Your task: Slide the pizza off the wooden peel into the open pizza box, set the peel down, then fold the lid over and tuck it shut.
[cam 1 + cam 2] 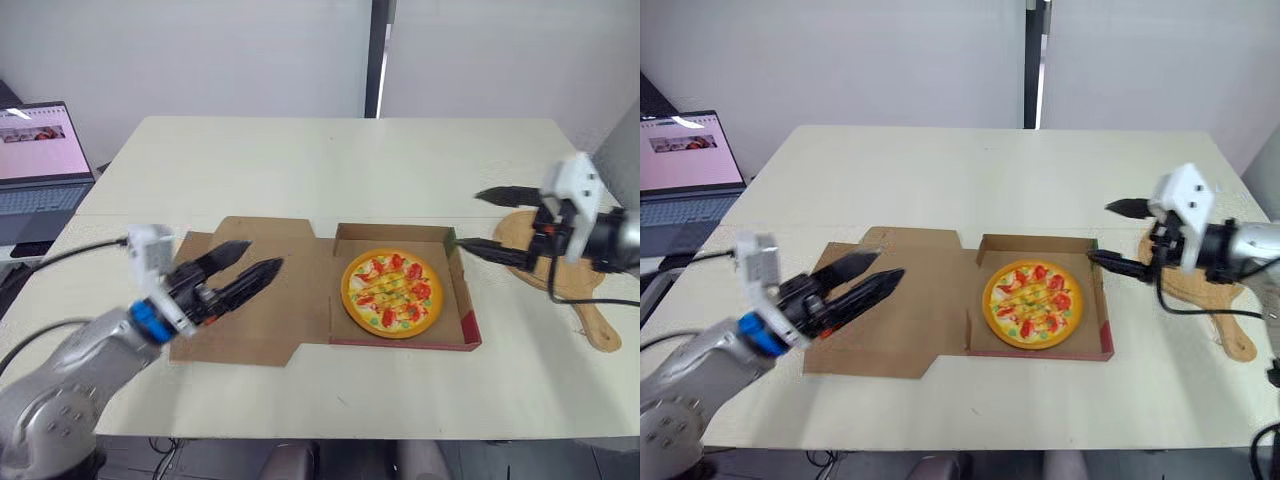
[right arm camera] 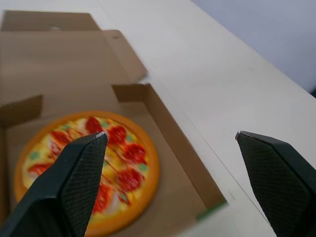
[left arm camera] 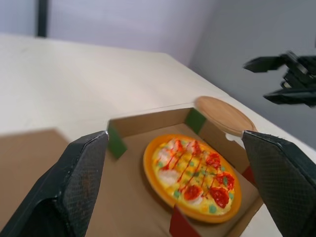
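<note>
Left hand (image 1: 262,254) hovers over the flat lid (image 1: 285,310), fingers parted, empty. Right hand (image 1: 468,219) wide open, also empty, hovering by the peel (image 1: 578,292), which lies on the desk (image 1: 350,170) just beside the box (image 1: 400,233). Risks: lid lies flush on the desk with little edge to catch. A push could skate the unpinned box sideways, or the flaps could miss the walls on tuck. Pizza (image 1: 392,292) sits flat inside the box: orange rim, yellow top, red slices, green bits.
</note>
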{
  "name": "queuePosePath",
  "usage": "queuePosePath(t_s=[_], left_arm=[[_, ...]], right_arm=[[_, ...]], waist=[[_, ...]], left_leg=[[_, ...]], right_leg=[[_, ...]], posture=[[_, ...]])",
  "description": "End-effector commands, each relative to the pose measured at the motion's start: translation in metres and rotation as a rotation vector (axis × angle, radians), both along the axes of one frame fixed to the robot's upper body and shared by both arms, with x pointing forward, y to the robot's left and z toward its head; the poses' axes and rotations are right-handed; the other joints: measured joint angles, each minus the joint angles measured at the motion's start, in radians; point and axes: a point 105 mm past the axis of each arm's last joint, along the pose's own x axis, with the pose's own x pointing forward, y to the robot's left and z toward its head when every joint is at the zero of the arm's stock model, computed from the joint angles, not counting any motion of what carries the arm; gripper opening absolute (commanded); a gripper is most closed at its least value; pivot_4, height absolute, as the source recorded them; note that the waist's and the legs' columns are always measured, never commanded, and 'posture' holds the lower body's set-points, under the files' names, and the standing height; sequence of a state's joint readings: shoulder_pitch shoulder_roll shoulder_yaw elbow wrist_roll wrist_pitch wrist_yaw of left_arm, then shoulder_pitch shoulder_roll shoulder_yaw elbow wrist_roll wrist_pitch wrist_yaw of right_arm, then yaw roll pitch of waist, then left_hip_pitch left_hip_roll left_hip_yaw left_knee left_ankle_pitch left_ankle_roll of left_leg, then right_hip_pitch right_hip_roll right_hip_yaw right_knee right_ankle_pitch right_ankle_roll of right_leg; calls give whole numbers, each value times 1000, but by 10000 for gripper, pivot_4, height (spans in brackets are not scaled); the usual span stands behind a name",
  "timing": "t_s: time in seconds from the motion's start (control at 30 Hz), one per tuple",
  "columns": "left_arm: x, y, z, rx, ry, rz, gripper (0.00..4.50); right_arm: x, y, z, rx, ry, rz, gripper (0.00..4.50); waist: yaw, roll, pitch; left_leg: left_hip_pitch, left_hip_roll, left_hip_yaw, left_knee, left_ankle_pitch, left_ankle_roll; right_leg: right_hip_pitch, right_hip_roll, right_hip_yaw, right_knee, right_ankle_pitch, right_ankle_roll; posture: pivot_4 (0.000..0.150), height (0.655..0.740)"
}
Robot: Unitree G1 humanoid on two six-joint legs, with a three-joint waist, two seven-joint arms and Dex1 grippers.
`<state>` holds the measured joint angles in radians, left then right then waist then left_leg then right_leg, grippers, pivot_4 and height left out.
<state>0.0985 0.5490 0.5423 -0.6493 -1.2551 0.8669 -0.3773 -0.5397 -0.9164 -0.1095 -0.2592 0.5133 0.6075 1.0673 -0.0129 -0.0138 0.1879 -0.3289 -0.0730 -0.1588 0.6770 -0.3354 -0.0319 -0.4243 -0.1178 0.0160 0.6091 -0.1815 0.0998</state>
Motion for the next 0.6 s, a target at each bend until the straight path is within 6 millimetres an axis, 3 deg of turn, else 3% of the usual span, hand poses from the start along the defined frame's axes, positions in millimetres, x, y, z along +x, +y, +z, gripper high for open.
queuePosePath(t_s=[0.03, 0.17, 0.4, 0.5, 0.6], left_arm=[[-24, 16, -5, -181, 82, 116, 45000], [-52, 32, -34, -387, 267, 262, 45000], [-94, 31, -90, -707, 577, 442, 45000], [-96, 25, -110, -751, 641, 495, 45000], [-87, 33, -114, -805, 583, 574, 45000]], right_arm=[[-7, 28, 6, -9, 25, 157, 44731], [-16, 52, 7, -20, 86, 290, 44731], [-31, 81, 2, -67, 146, 458, 44731], [-35, 86, 4, -67, 158, 488, 44731], [-34, 85, 5, -71, 156, 485, 44731]], waist=[[6, 0, 0], [12, 0, 0], [24, -1, 0], [28, -2, 0], [30, -2, 0]], left_leg=[[0, 0, 0, 0, 0, 0], [0, 1, 0, 0, -2, 1], [0, 1, 1, 0, -3, 3], [0, 1, 1, 0, -3, 3], [0, 1, 1, 0, -3, 3]], right_leg=[[0, 0, 0, 0, 0, 0], [0, 0, 0, 0, -1, -1], [0, 0, -1, 0, -8, -3], [0, 0, -2, 1, -9, -3], [0, 1, -2, 1, -9, -3]], posture=[[1500, 7400], [1500, 7400], [1500, 7400], [1500, 7400], [1500, 7400]])
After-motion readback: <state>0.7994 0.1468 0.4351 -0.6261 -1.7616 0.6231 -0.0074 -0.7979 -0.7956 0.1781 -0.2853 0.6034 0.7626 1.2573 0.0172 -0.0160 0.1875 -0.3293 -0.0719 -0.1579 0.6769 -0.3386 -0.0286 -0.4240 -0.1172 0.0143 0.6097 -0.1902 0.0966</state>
